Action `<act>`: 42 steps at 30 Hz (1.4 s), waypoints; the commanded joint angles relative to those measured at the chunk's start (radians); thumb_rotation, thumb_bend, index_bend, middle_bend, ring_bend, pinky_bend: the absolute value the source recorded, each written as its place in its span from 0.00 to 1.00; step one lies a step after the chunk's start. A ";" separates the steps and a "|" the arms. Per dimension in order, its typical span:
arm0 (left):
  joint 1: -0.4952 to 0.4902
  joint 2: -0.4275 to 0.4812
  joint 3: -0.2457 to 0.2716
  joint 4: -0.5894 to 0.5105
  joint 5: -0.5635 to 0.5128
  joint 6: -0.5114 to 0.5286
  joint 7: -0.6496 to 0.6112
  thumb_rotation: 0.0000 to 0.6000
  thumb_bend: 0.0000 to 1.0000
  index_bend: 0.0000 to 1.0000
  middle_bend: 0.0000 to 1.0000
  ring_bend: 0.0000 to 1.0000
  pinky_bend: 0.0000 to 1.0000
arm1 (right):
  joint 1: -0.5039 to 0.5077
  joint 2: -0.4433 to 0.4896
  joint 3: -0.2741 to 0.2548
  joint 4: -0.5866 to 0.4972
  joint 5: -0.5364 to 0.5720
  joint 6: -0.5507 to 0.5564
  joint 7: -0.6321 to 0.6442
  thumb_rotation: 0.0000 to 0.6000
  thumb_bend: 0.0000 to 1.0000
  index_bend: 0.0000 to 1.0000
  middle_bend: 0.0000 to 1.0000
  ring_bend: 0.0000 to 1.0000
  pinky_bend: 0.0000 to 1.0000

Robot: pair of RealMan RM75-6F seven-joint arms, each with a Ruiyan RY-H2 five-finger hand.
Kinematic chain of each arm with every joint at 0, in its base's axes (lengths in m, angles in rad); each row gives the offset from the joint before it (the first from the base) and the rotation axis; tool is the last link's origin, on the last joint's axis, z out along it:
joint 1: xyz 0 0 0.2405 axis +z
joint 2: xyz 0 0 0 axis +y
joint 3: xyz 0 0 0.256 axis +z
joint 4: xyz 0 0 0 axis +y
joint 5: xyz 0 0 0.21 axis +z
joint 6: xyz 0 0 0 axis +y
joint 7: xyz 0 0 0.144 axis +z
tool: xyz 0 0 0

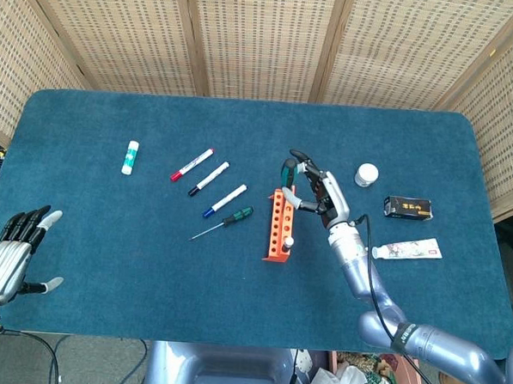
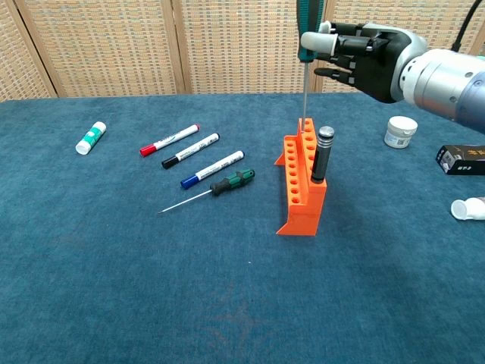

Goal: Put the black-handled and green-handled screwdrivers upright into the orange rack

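Observation:
The orange rack stands mid-table. A black-handled screwdriver stands upright in one of its near holes. My right hand grips a green-handled screwdriver by its handle, held vertical over the rack's far end, its thin shaft reaching down to a far hole. Another screwdriver with a green and black handle lies flat on the cloth left of the rack. My left hand hovers open at the table's near left edge, holding nothing.
Three markers lie left of the rack, with a glue stick further left. A white jar, a black box and a tube sit to the right.

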 commanded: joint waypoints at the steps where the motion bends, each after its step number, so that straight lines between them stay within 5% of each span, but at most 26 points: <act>1: 0.000 0.000 0.000 0.000 0.000 0.000 -0.001 1.00 0.00 0.00 0.00 0.00 0.00 | 0.004 -0.008 0.001 0.004 0.005 -0.008 -0.012 1.00 0.43 0.68 0.10 0.00 0.00; 42: -0.002 -0.008 0.005 -0.002 0.001 0.001 0.018 1.00 0.00 0.00 0.00 0.00 0.00 | -0.052 -0.003 -0.007 0.037 -0.050 -0.036 0.006 1.00 0.43 0.68 0.11 0.00 0.00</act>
